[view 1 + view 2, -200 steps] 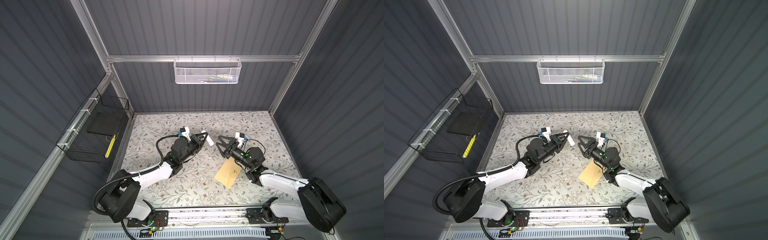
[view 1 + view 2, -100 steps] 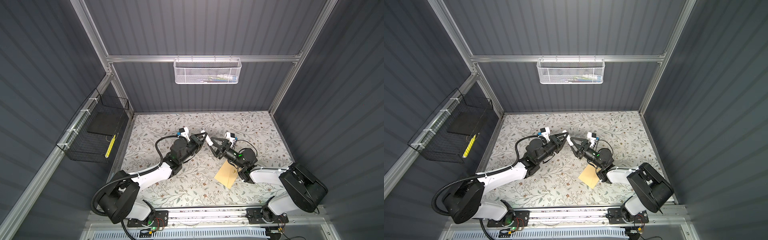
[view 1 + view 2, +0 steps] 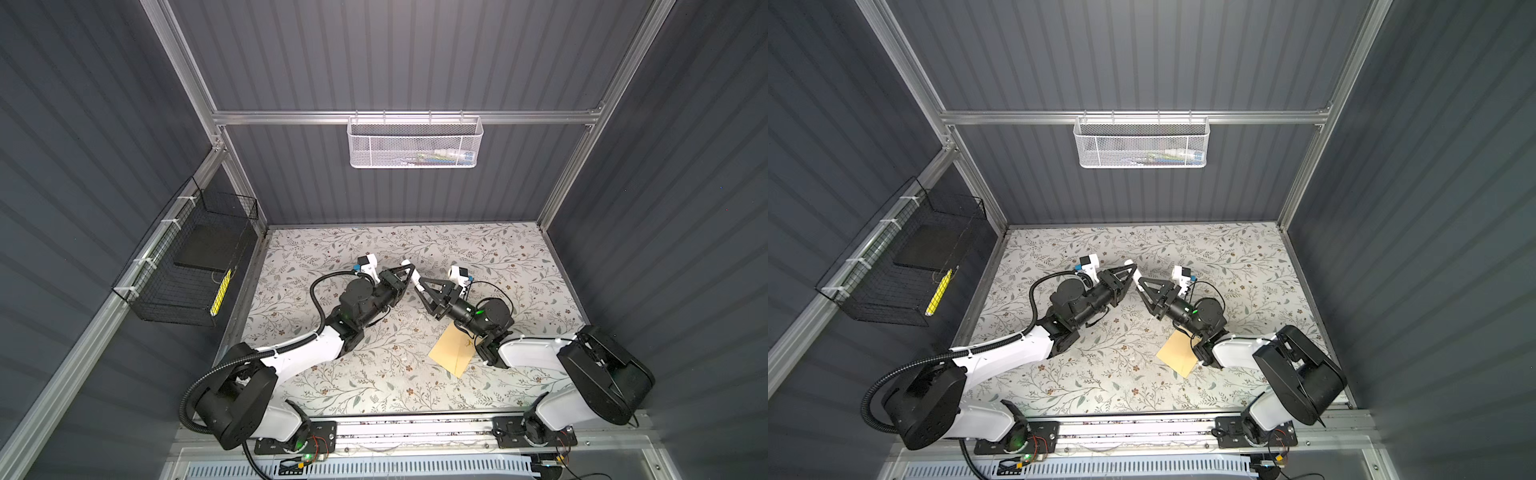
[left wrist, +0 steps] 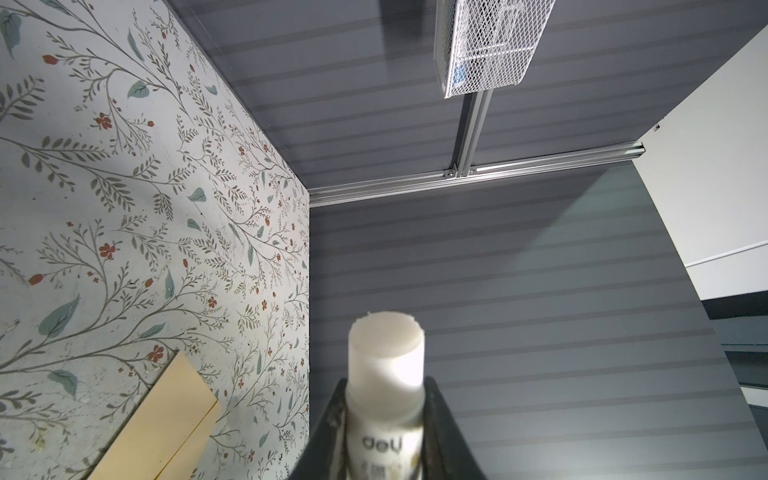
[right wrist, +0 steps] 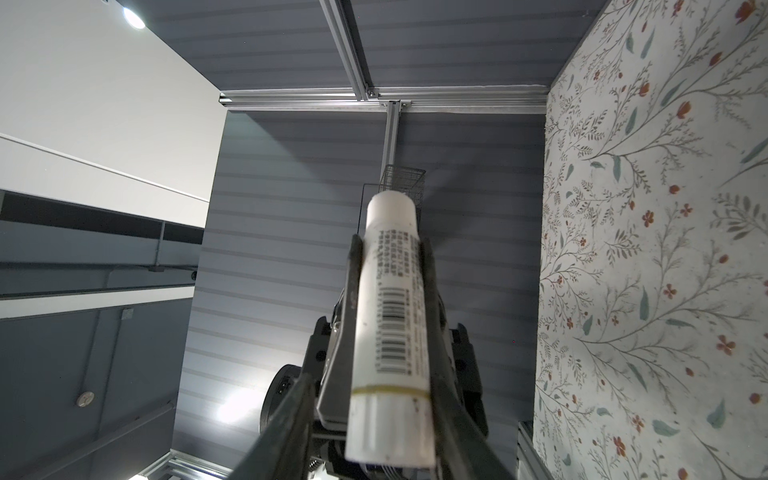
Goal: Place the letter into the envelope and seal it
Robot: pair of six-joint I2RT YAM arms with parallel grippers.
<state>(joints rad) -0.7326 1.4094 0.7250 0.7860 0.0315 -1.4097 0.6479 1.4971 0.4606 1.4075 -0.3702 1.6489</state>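
1. Progress: the tan envelope [image 3: 453, 351] lies flat on the table [image 3: 519, 257], partly under the right arm. The letter is not visible in any view. My read is that it's already inside, but I can't confirm.
2. Sealing looks like the step in hand. The glue stick [image 4: 386, 365] is up in the air between the two arms, apart from the envelope. I can't tell whether the flap is glued or shut. Left to do, as I judge it: glue on the flap, then press it down.
3. Left pincer [image 4: 386, 388]: pinching the glue stick, both fingers tight on the barrel, one end poking out past the tips.
4. Right pincer [image 5: 372, 386]: partly spread, jaws straddling the stick's other, banded end. A gap shows on one side, so no pinch yet. Could be a cap pull or a handover, can't say which.
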